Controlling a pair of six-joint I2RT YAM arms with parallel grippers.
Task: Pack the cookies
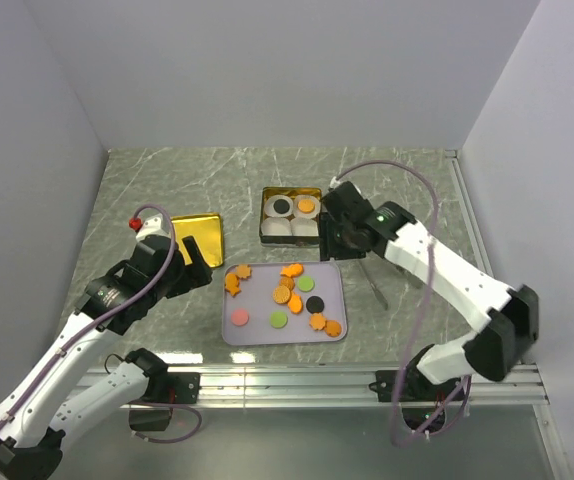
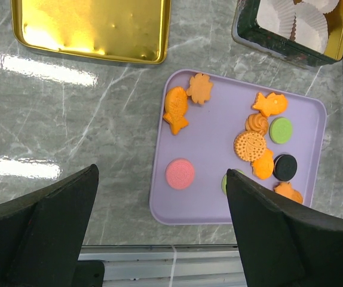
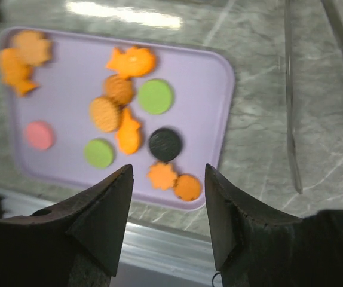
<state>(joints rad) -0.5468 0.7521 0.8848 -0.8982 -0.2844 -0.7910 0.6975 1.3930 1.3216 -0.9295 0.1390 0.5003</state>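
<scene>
Now, step: seemingly between picks, with the next piece yet to be chosen.
Cookies [image 1: 287, 295]: small flat orange, green, pink and black pieces, mostly scattered on the lilac plastic tray [image 1: 257, 296]; one black and one orange already in the square gold tin [image 1: 292, 189] just behind the tray.
Right gripper [image 3: 168, 168]: above the tray's far right corner, jaws apart, empty.
Left gripper [image 2: 161, 174]: just left of the tray, spread wide, empty.
Next move: probably lowering over one well-separated cookie, closing on its edges, carrying to an empty white paper cup [image 1: 279, 228].
</scene>
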